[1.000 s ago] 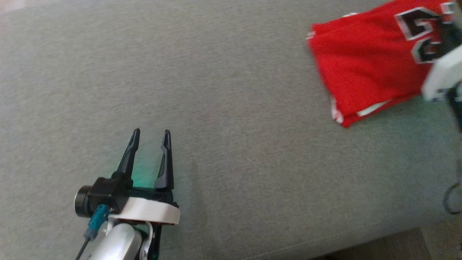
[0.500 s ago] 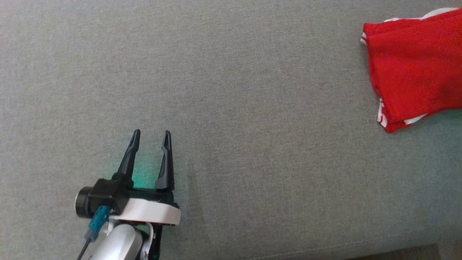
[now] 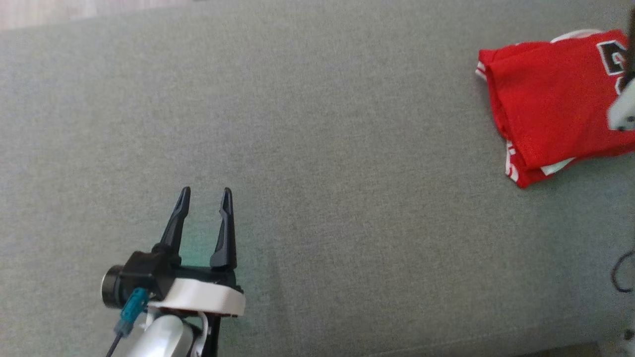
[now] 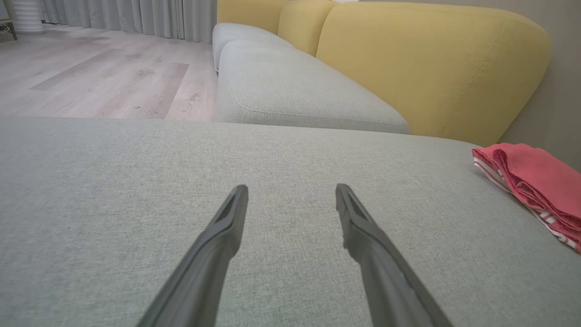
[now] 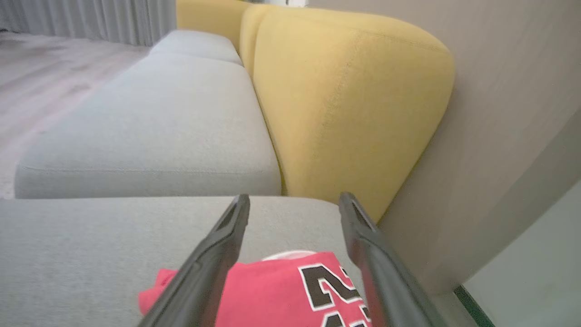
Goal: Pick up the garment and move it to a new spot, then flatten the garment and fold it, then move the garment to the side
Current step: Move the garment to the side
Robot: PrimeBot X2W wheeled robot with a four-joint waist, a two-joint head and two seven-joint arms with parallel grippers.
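Hovering with jaws newly spread apart, the right hand (image 5: pixel 294 196) is releasing the folded red jersey with black numerals (image 5: pixel 272 290) at the right end of the grey fabric sofa seat (image 3: pixel 317 148), suggesting the set-aside step is finishing, while the left hand (image 3: pixel 204 191) is idling, jaws apart.

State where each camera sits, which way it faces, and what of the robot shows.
Head: high, looking down on the grey seat; left tool lower left, jersey far right.
Left wrist: low over the seat, facing the yellow backrest; its own fingers.
Right wrist: above the jersey, facing the backrest; right tool open.
Shared: all three show the jersey.
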